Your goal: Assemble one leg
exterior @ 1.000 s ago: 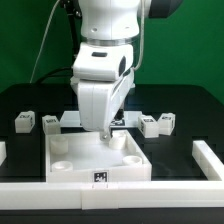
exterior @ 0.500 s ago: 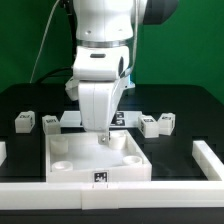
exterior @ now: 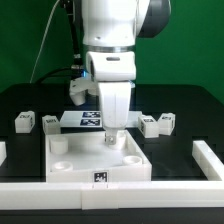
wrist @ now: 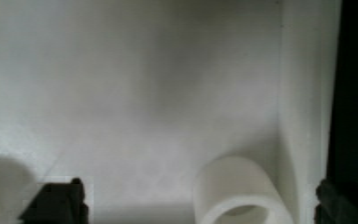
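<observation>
White and bulky, the arm (exterior: 108, 60) hangs straight down, wrist vertical, over the far right corner of the square panel (exterior: 75, 165). No leg is in its grasp. The nearest leg (exterior: 150, 125) lies on the black table (exterior: 185, 100) just beyond the panel, on the exterior view's right of the gripper (exterior: 113, 137). The gripper sits low over the panel. Its dark fingers (wrist: 55, 200) are spread wide, with only bare panel and a round white stub (wrist: 243, 195) between them.
</observation>
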`<move>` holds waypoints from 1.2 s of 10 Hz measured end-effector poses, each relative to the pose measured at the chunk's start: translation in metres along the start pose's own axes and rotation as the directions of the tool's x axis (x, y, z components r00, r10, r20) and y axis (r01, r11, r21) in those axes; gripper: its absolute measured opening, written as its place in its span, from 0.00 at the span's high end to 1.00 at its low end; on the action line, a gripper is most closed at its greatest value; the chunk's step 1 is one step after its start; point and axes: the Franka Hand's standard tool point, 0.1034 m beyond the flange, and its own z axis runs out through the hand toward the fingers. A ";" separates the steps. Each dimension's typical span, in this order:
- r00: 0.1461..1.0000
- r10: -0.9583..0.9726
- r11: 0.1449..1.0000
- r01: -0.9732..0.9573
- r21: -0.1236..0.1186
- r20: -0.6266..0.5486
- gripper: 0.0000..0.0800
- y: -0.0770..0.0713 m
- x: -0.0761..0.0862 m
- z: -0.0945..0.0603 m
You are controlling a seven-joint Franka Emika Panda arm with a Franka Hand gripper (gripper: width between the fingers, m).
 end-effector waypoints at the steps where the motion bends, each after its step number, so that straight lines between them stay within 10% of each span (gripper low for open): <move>1: 1.000 0.002 1.000 -0.002 0.000 0.000 0.19 0.000 -0.001 0.000; 12: 0.989 -0.147 0.987 0.148 0.060 -0.027 0.19 -0.035 -0.026 0.028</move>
